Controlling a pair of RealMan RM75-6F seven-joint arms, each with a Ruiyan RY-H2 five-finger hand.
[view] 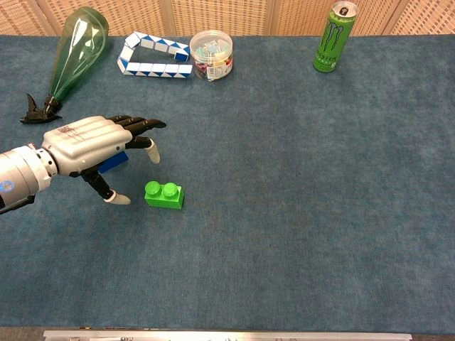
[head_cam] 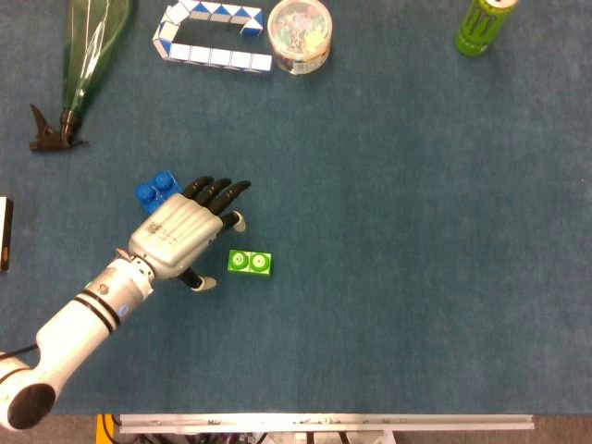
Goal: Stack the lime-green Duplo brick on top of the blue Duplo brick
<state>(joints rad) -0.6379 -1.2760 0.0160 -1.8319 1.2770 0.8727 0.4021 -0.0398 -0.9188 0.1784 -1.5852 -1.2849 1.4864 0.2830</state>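
Observation:
The lime-green Duplo brick (head_cam: 251,263) (view: 164,195) lies flat on the blue cloth with its studs up, touched by nothing. My left hand (head_cam: 185,232) (view: 96,146) hovers just up-left of it with fingers spread, holding nothing. The blue Duplo brick (head_cam: 154,189) (view: 112,160) sits behind that hand and is partly hidden by it; only a corner shows in the chest view, but about half in the head view. Neither view shows my right hand.
A green bottle (head_cam: 91,51) lies at the far left with a black stopper (head_cam: 46,134) near its neck. A blue-white snake puzzle (head_cam: 211,35), a clear tub (head_cam: 298,34) and a green can (head_cam: 484,24) line the far edge.

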